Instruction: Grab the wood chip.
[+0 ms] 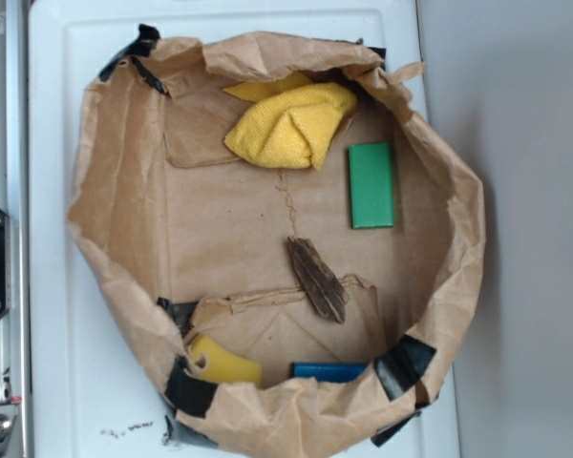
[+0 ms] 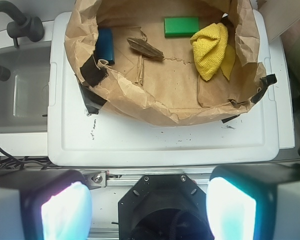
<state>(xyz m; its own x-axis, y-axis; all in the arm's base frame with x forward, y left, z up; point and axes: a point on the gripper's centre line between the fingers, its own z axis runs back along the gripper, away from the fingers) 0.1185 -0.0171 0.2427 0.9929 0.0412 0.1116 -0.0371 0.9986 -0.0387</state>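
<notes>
The gripper [image 2: 149, 205] is spread open, well apart from the wood chip [image 1: 317, 279], which lies inside the paper bag [image 1: 115, 191].

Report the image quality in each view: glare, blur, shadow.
Exterior view: soft, even light, slightly blurry overall; the wood chip reads clearly against the paper bag. Wrist view: the gripper fingers are out of focus and glow with bright glare; the bag interior stays sharp.

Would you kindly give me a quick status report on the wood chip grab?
Gripper open, well short of the bag. Wood chip flat on the bag floor, untouched. Green block and yellow cloth lie apart; approach clear.
</notes>
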